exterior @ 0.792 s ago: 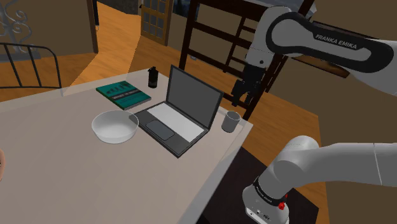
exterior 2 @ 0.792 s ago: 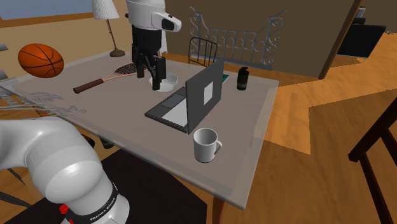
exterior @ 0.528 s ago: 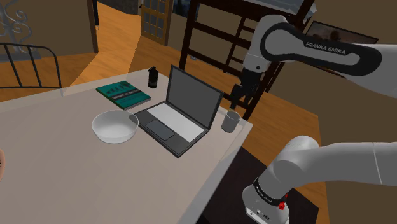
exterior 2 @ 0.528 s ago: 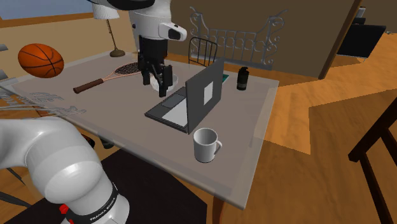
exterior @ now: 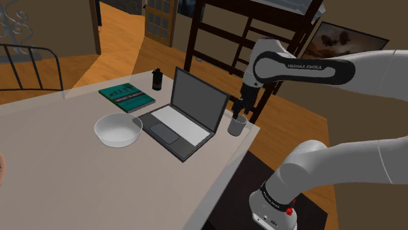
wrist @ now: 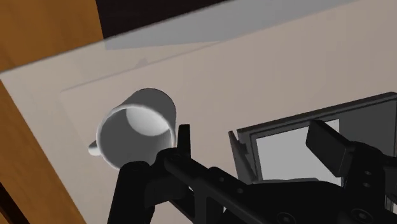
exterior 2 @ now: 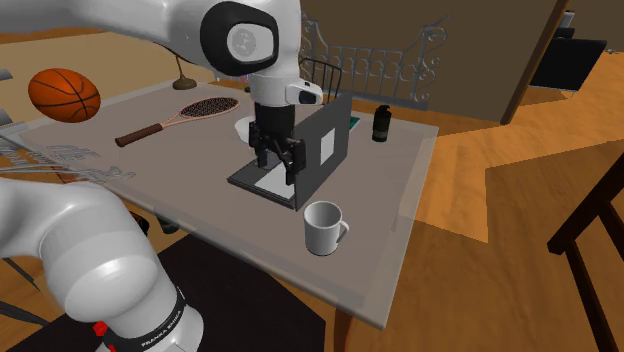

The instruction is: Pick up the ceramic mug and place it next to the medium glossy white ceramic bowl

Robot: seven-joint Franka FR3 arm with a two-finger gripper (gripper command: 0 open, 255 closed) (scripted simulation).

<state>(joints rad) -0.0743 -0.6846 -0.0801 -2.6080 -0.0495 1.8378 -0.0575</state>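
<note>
Travel in the last moment has carried my gripper [exterior: 240, 112] down to just above the mug [exterior: 237, 125], which stands at the laptop's three o'clock, the bowl [exterior: 118, 129] at nine. My fingers [wrist: 331, 145] are spread and empty; further descent likely comes next.

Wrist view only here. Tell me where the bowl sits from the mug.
Observer: The bowl sits on the far side of the open laptop from the mug; the laptop stands between them.
Operator: Name what lies near the bowl.
Observer: In the shoulder view a teal book lies just beyond it, and a dark bottle stands beyond the book.
Operator: Report the gripper's height.
Observer: The gripper hangs above the mug, not down around it.
</note>
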